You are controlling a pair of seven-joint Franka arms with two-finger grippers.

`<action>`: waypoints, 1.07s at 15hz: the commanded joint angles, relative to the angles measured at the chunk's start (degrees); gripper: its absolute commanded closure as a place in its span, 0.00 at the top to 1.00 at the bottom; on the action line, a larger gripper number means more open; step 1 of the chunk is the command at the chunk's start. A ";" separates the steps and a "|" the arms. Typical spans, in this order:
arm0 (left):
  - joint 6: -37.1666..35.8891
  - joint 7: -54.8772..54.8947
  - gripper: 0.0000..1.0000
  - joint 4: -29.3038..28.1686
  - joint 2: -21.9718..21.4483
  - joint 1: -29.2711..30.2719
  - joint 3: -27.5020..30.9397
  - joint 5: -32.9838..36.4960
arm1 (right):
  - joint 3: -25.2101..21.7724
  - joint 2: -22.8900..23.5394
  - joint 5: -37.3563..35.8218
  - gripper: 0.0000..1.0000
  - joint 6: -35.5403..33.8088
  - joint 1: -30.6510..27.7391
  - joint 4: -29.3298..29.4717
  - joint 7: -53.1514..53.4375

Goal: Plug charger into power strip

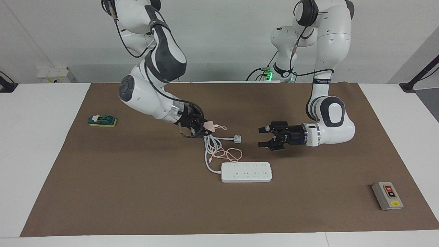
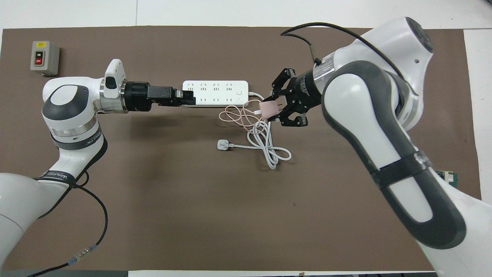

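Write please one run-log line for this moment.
right gripper: shut on charger, above coiled cord | left gripper: open, empty, raised beside power strip | charger: unplugged

One charger (image 1: 209,126), one power strip (image 1: 246,172), two claws.

High facing view; steep overhead; shared table (image 1: 308,212)

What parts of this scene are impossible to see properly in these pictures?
- Small green block: overhead view, mostly hidden by the right arm.
- Pale pink cube charger: its prongs, facing view, hidden by the right gripper.
- Long white power strip: overhead view, one end covered by the left gripper.
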 commanded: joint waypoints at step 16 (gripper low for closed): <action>5.57 0.45 1.00 -10.77 -6.56 -2.86 -3.33 -10.59 | -0.24 8.26 1.50 0.00 9.05 6.89 8.20 11.92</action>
